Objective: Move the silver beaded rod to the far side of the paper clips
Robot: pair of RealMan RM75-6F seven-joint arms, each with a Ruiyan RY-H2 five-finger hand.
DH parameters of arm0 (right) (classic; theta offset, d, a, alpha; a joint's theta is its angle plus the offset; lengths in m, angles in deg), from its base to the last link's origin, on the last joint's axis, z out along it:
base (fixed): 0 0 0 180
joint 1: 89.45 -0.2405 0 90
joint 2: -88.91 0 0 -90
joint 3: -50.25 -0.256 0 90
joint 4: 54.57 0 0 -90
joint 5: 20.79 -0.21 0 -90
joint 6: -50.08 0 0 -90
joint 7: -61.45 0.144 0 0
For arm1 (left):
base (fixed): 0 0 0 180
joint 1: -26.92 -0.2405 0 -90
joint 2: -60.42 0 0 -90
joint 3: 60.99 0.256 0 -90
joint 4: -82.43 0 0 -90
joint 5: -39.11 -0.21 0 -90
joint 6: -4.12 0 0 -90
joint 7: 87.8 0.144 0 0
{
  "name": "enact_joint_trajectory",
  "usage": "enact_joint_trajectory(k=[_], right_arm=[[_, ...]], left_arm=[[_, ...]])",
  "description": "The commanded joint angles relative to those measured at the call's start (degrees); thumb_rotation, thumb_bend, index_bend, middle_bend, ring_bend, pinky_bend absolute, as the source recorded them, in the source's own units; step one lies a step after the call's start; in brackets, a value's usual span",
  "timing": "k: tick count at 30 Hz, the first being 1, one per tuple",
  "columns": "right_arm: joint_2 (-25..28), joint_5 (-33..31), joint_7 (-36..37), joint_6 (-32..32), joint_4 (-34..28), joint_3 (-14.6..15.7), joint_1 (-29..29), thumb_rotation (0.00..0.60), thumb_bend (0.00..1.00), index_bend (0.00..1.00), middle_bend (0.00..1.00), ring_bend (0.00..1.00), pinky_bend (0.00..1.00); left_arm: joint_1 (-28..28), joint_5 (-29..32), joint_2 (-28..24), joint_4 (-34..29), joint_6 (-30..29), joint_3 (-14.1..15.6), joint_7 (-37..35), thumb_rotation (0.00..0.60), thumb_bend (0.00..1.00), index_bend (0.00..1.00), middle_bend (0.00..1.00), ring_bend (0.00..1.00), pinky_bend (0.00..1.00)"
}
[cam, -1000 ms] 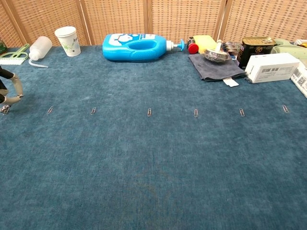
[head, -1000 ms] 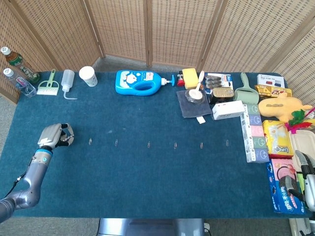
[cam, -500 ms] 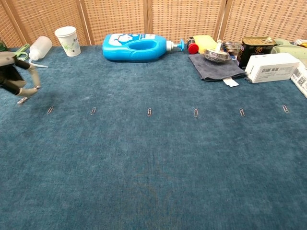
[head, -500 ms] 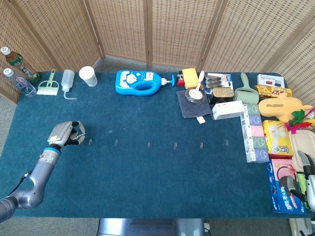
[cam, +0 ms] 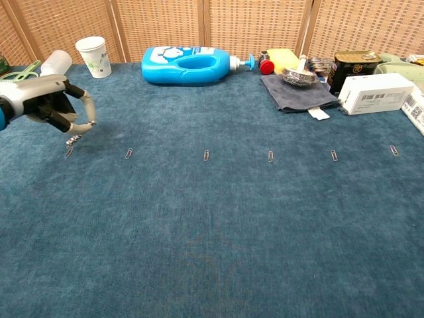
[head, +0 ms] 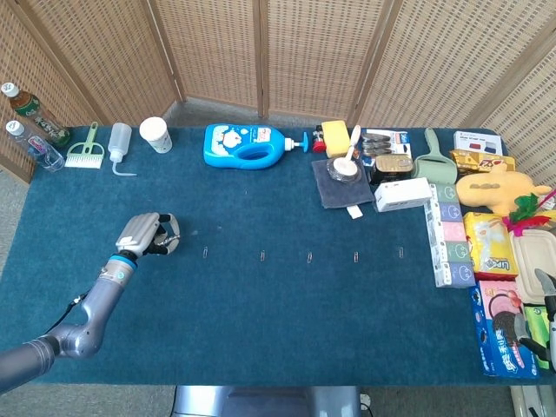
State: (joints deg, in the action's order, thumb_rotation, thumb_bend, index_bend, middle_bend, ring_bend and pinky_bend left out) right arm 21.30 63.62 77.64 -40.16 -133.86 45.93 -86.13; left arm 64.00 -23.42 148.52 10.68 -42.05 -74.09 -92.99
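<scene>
My left hand (head: 148,234) (cam: 58,105) hovers over the left part of the blue cloth and pinches the silver beaded rod (cam: 71,140), which dangles below its fingertips. The rod's lower end hangs just above the leftmost paper clip (cam: 69,153). Several paper clips (head: 261,255) (cam: 207,156) lie in a row running left to right across the middle of the table. In the head view the hand covers the leftmost clip. My right hand (head: 544,313) shows only partly at the right edge, low, away from the clips.
A blue detergent bottle (head: 246,144), a white cup (head: 155,135) and a squeeze bottle (head: 120,143) stand along the far edge. A grey cloth (head: 340,182) with a bowl, a white box (head: 404,194) and packets (head: 493,252) crowd the right side.
My left hand has travelled rightwards with the rod, from the table's left edge to above the leftmost paper clip, rising a little. The right hand has barely moved.
</scene>
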Motion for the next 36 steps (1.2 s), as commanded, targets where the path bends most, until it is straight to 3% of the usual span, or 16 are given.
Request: enact_joint_trajectory(k=[1, 23, 36], right_arm=[[-0.01, -0.02, 0.18, 0.0, 0.15, 0.0, 0.05, 0.6, 0.5, 0.0, 0.14, 0.11, 0.16], [-0.27, 0.04, 0.81, 0.24, 0.72, -0.17, -0.02, 0.6, 0.5, 0.0, 0.14, 0.11, 0.16], [0.15, -0.04, 1.72, -0.73, 0.81, -0.17, 0.77, 0.6, 0.5, 0.0, 0.14, 0.11, 0.17]], left_arm=[[0.4, 0.27, 0.47, 0.44, 0.27, 0.11, 0.43, 0.6, 0.41, 0.65, 1.0, 1.0, 1.0], [1.4, 0.38, -1.03, -2.89, 0.27, 0.11, 1.16, 0.6, 0.41, 0.65, 1.0, 1.0, 1.0], [5.13, 0.0, 2.11, -4.11, 1.17, -0.62, 2.95, 0.6, 0.41, 0.65, 1.0, 1.0, 1.0]])
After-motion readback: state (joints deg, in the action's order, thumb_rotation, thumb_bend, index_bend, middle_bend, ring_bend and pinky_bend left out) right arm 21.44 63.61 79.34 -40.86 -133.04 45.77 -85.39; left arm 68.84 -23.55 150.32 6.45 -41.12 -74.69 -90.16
